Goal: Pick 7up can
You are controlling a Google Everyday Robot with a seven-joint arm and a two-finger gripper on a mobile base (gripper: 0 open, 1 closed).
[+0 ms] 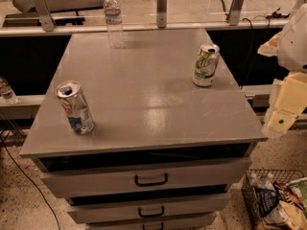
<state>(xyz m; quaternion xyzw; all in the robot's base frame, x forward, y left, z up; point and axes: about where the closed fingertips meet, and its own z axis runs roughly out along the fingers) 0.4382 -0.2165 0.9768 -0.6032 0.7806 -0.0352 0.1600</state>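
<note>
7up can (206, 65) upright, gripper (279, 120) far right

The tool (278, 121) hangs at the frame's right edge, beside the surface (144, 90). Its arm (295, 42) is blurred and cut off by that edge. A bottle (5, 91) at far left is half out of frame. The bottom edge crops the lowest drawer (153, 223) and a basket (247, 195) of indistinct packets. The green can (206, 65) carries lettering too small to read.
</note>
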